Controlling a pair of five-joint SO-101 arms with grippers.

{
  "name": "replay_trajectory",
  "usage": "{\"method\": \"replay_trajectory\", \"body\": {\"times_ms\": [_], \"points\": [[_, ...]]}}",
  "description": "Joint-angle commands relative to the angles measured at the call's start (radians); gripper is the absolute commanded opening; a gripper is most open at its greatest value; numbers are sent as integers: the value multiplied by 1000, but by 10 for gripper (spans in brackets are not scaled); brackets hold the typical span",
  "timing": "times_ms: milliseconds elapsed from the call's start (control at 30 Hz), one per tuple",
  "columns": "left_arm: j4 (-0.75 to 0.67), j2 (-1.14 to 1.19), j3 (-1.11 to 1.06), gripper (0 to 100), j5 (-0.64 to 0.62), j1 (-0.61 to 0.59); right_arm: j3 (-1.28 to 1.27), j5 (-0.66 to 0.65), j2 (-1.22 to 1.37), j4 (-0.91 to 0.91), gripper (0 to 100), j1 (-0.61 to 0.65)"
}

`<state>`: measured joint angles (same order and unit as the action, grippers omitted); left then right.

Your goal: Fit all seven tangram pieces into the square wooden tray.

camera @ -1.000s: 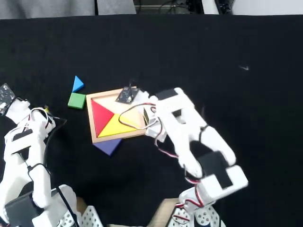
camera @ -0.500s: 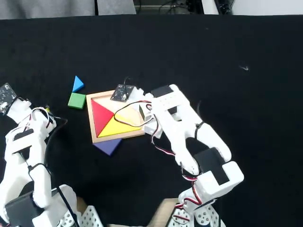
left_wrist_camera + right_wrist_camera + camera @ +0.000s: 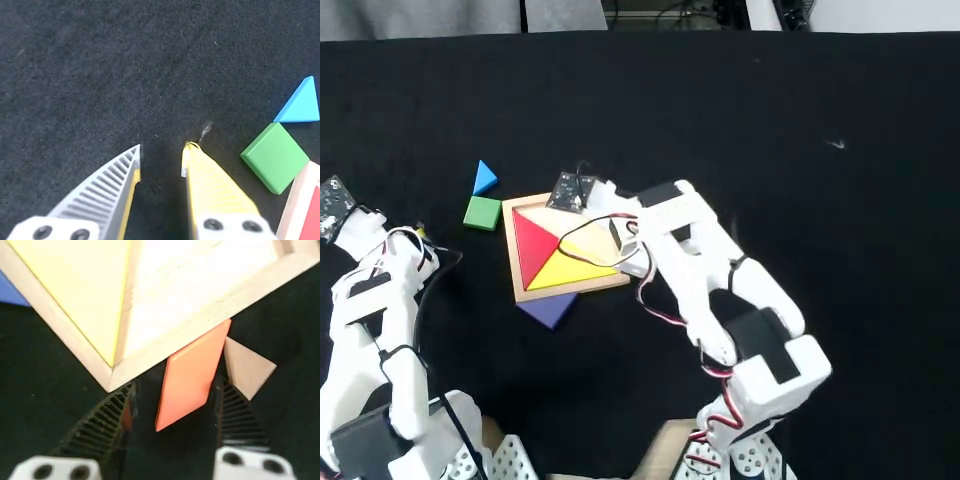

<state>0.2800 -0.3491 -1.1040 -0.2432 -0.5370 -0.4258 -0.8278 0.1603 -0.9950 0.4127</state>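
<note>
The square wooden tray (image 3: pixel 510 258) holds a red triangle (image 3: pixel 532 245) and a yellow triangle (image 3: pixel 570 268). My right gripper (image 3: pixel 620 240) hangs just outside the tray's right edge. In the right wrist view it (image 3: pixel 177 387) is part open around an orange piece (image 3: pixel 192 372), whose far end meets the tray rim (image 3: pixel 225 300). A pale wooden triangle (image 3: pixel 247 367) lies beside one finger. A blue triangle (image 3: pixel 484 178) and a green square (image 3: pixel 481 213) lie left of the tray. A purple piece (image 3: pixel 548 309) lies below it. My left gripper (image 3: pixel 161 147) is open over bare cloth.
Black cloth covers the table. The left arm (image 3: pixel 375 290) stands at the left edge, a little way from the green square (image 3: pixel 275 156) and blue triangle (image 3: pixel 301 104). The table's right half and far side are open cloth.
The right arm has shifted left and slightly farther back, bringing its gripper farther along the tray's right edge. The left arm has kept still.
</note>
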Motion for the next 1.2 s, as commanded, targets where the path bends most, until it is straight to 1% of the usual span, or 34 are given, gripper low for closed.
{"method": "replay_trajectory", "body": {"times_ms": [0, 133, 200, 267, 367, 467, 700, 767, 867, 933, 1000, 1067, 1167], "points": [[-23, -14, 31, 145, -2, 13, 59, -28, 12, 20, 230, 9], [-23, -14, 31, 145, 23, 13, 54, -74, 31, 15, 229, -15], [-23, -14, 31, 145, 29, 13, 59, -75, 38, 17, 229, -48], [-23, -14, 31, 145, 31, 13, 54, -114, 39, 17, 229, -86], [-23, -14, 31, 145, 31, 13, 30, -190, 39, 6, 185, -133], [-23, -14, 31, 145, 31, 15, 7, -238, 31, -41, 157, -147], [-23, -14, 31, 145, 31, 15, -15, -244, -71, -157, 129, -153], [-23, -14, 31, 145, 32, 15, -45, -267, -119, -173, 126, -169], [-23, -14, 31, 145, 32, 21, -77, -275, -194, -150, 131, -183], [-23, -14, 31, 145, 32, 25, -77, -229, -234, -115, 144, -173], [-23, -14, 31, 145, 32, 22, -84, -184, -255, -80, 197, -146], [-23, -14, 30, 145, 32, 22, -84, -172, -251, -58, 243, -110], [-23, -14, 28, 145, 32, 21, -70, -172, -214, -34, 253, -52]]}}
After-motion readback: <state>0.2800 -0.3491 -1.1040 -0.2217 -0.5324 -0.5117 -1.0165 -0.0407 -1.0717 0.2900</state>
